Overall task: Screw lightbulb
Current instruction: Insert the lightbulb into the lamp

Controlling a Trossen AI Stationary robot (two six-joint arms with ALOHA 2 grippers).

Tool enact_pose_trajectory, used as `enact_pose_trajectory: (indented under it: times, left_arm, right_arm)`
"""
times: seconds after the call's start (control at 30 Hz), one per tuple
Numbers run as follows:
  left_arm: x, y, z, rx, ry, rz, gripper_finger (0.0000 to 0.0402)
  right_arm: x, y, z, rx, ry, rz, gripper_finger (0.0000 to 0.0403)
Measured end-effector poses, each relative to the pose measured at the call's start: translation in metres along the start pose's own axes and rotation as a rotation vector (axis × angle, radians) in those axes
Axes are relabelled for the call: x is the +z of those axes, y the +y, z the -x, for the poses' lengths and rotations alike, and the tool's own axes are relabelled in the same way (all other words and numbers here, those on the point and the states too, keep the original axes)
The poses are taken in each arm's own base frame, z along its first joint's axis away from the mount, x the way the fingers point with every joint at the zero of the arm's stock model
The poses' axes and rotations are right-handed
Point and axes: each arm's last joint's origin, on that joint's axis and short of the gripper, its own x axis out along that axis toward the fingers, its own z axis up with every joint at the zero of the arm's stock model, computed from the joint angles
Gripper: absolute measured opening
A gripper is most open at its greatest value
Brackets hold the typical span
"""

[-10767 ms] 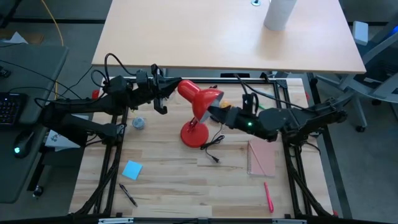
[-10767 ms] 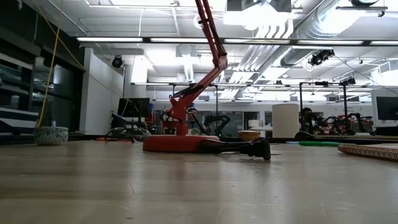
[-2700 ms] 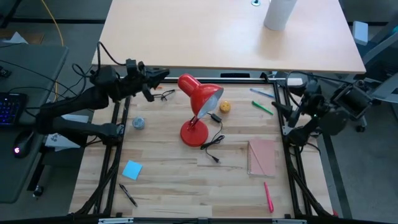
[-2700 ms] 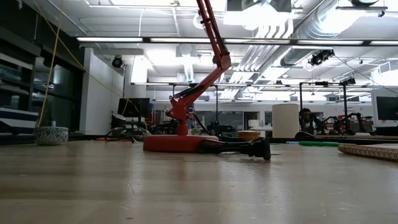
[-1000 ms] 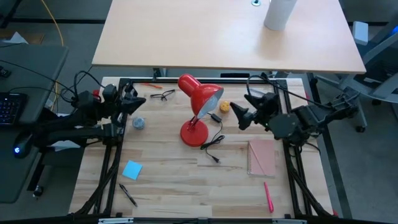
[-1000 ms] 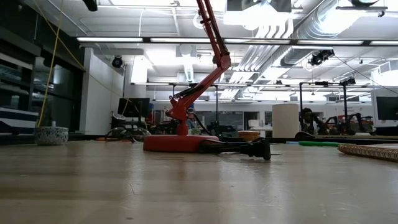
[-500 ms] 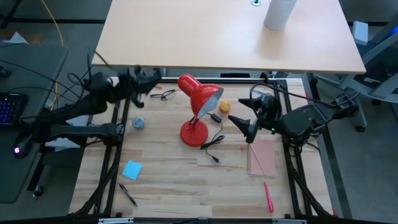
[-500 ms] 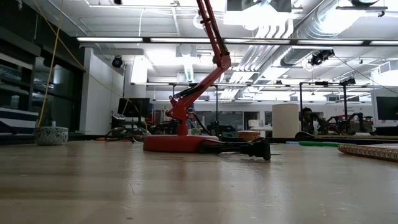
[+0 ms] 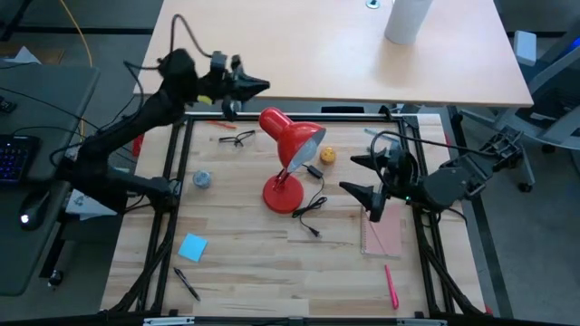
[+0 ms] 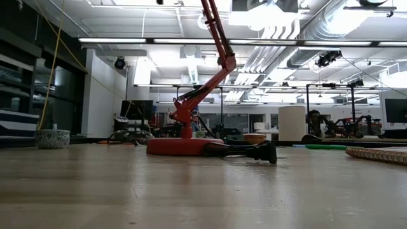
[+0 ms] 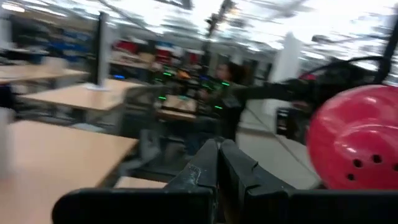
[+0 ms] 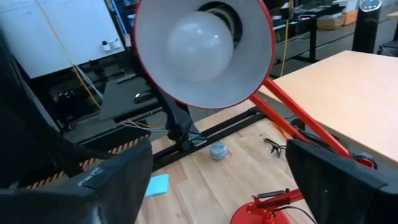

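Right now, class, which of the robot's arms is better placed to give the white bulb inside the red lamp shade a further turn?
Probably the right. The right gripper, fingers open, faces the red lamp shade's mouth, where the white rounded lightbulb sits. The left gripper, shut, is raised behind the shade.

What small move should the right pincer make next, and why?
Probably nothing more than backing away: the lightbulb already sits inside the red lamp shade, and the right pincer is open, empty and apart from it.
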Motion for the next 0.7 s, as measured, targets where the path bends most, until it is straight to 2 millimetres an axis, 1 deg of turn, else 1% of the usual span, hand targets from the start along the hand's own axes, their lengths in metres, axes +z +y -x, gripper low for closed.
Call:
enact_pose_trajectory:
  times: [0.13, 0.27, 0.37, 0.5, 0.53, 0.7]
  left_arm:
    - [0.005, 0.009, -0.011, -0.126, 0.022, -0.060, 0.0000]
    - [0.005, 0.019, -0.014, -0.131, 0.033, -0.063, 0.0000]
    - [0.005, 0.021, -0.013, -0.186, 0.047, -0.062, 0.0000]
    - [0.005, 0.018, -0.012, -0.268, 0.063, -0.054, 0.0000]
    - [0.004, 0.015, -0.014, -0.294, 0.068, -0.053, 0.0000]
    - [0.001, 0.002, -0.021, -0.357, 0.066, -0.094, 0.0000]
  right_arm:
    - [-0.001, 0.003, 0.004, 0.002, -0.005, 0.004, 0.0311]
    - [-0.002, 0.005, 0.009, -0.050, -0.036, 0.013, 0.0242]
    - [-0.003, 0.006, 0.012, -0.092, -0.062, 0.030, 0.0167]
    - [-0.003, 0.006, 0.015, -0.146, -0.092, 0.033, 0.0034]
    - [-0.003, 0.006, 0.016, -0.155, -0.098, 0.032, 0.0018]
    - [-0.002, 0.005, 0.016, -0.192, -0.119, 0.004, 0.0005]
